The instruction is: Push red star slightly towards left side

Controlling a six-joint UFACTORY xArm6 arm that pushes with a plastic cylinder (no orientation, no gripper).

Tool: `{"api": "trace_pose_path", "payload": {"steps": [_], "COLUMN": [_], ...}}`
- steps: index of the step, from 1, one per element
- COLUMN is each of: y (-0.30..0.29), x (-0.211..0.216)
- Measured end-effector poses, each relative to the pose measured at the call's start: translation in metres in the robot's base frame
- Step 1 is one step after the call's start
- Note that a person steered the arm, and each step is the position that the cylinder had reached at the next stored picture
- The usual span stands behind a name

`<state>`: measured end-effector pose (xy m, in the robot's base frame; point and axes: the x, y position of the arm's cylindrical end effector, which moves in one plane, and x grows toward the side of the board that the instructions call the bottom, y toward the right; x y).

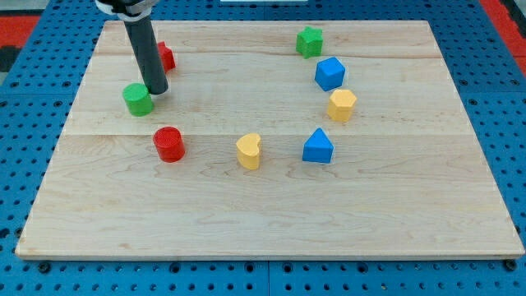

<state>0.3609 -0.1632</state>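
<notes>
The bench (pixel 271 214) is a pale wooden board of glued planks, and around it lies a blue perforated plate (pixel 16 164) with regular holes. At the view's top corners a red perforated area (pixel 25 33) shows.

My tip (pixel 156 91) stands near the view's top left of the board, just beside the green cylinder (pixel 137 99), on its right side. The red star (pixel 165 57) is right behind the rod, towards the view's top, and the rod hides part of it, so its shape is hard to read. This arm carries no fingers, only the rod.

The other blocks make a loose arc: a red cylinder (pixel 168 144), a yellow heart (pixel 248 151), a blue triangular block (pixel 317 147), a yellow hexagon (pixel 341 105), a blue cube-like block (pixel 329 73) and a green star (pixel 309 41).
</notes>
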Motion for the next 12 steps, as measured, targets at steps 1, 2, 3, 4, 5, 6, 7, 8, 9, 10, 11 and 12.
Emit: {"api": "trace_pose_path", "payload": {"steps": [1, 2, 3, 4, 5, 6, 7, 8, 9, 10, 11, 12], "y": [0.039, 0.106, 0.056, 0.054, 0.018, -0.027, 0.022, 0.11, 0.107, 0.097, 0.097, 0.099], "x": [-0.008, -0.011, -0.033, -0.063, -0.07, -0.071, -0.069, -0.069, -0.081, -0.081, -0.081, -0.081]}}
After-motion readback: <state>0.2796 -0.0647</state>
